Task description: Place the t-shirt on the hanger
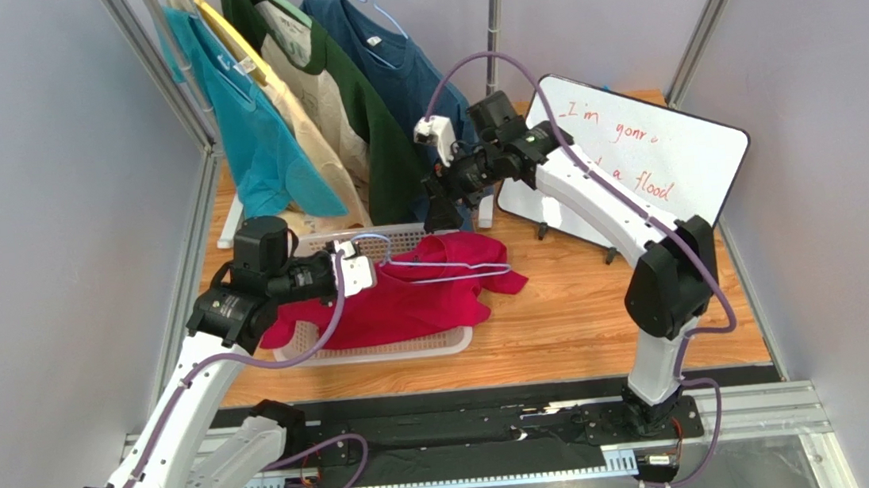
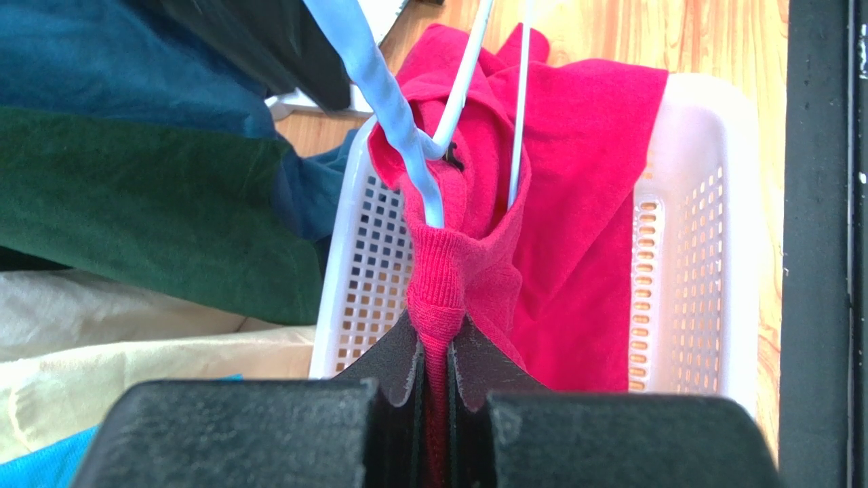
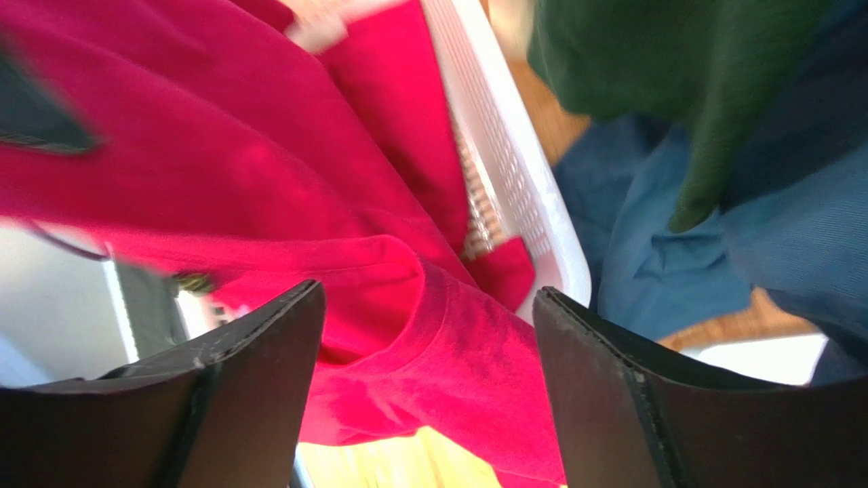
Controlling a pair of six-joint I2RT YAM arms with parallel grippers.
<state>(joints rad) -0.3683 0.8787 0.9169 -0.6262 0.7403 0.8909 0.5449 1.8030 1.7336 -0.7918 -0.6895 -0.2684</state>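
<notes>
The red t-shirt (image 1: 408,294) lies bunched in a white basket (image 1: 413,345). The light-blue wire hanger (image 1: 444,267) lies across its top, its hook toward my left gripper. My left gripper (image 1: 358,266) is shut on the shirt's collar (image 2: 440,295). In the left wrist view the hanger (image 2: 392,112) runs down into the collar opening just beyond my left gripper (image 2: 438,333). My right gripper (image 1: 444,213) hangs open over the shirt's far edge. In the right wrist view my right gripper (image 3: 428,305) is empty, with red cloth (image 3: 448,356) below the gap.
Teal (image 1: 256,142), cream (image 1: 315,136), dark green (image 1: 375,130) and navy (image 1: 412,79) shirts hang on a rack just behind the basket, close to the right gripper. A whiteboard (image 1: 647,158) leans at the back right. The basket rim (image 3: 514,203) borders the navy cloth (image 3: 662,254).
</notes>
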